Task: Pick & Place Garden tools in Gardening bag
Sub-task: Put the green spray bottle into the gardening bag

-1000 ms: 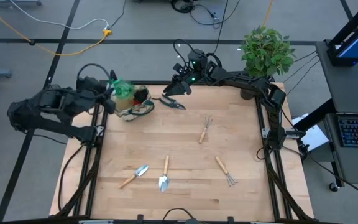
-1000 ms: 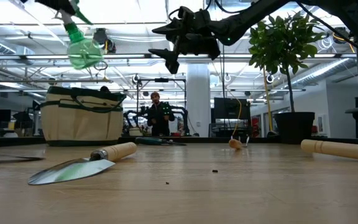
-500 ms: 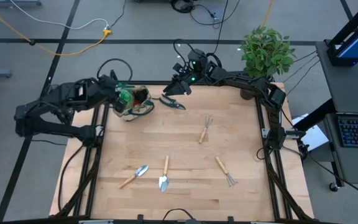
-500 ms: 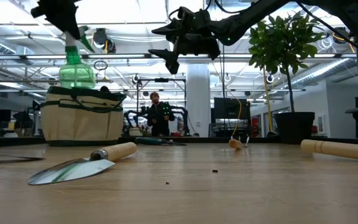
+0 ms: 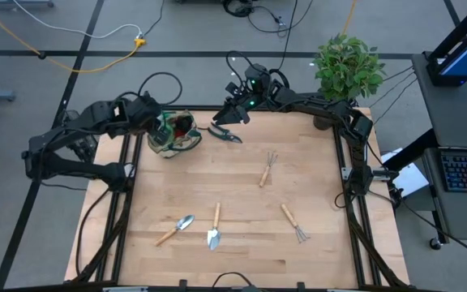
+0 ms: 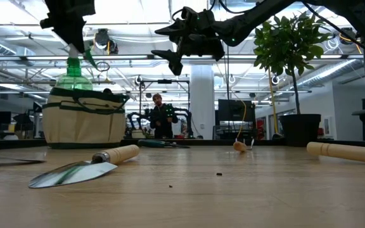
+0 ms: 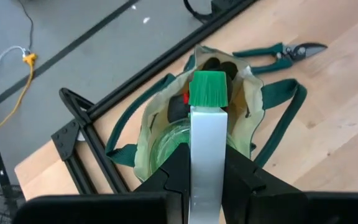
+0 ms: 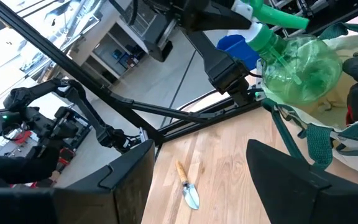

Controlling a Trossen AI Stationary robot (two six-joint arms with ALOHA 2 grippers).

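Note:
The green spray bottle point(image 5: 166, 126) stands upright in the mouth of the tan, green-trimmed gardening bag point(image 5: 186, 144) at the table's far left, with my left gripper point(image 5: 154, 120) shut on its top. Something red and black point(image 5: 183, 123) lies inside the bag. Dark pruning shears point(image 5: 224, 134) lie flat on the table just right of the bag. My right gripper point(image 5: 220, 119) hangs open above them, touching nothing. Two trowels point(image 5: 177, 229) point(image 5: 214, 228) and two fork rakes point(image 5: 267, 169) point(image 5: 293, 222) lie flat on the wood. My left gripper pinches the bottle's white spray head point(image 7: 207, 134), just behind the green nozzle point(image 7: 207, 89), between its two fingers point(image 7: 178, 169). The fingers come slanting down from the table's left. The bottle hangs upright below them, its round body point(image 6: 75, 80) partly below the bag's rim.
A leafy potted plant point(image 5: 347, 65) stands at the far right corner. The black frame rail point(image 5: 130, 162) runs along the table's left edge beside the bag. The bag's green straps point(image 7: 288, 118) stick out from its rim, above the wood. A person point(image 6: 159, 117) stands in the room behind.
My left gripper has moved slightly sideways over the bag and gone down. The bottle, tilted and high before, now stands upright with its body sunk into the bag's mouth.

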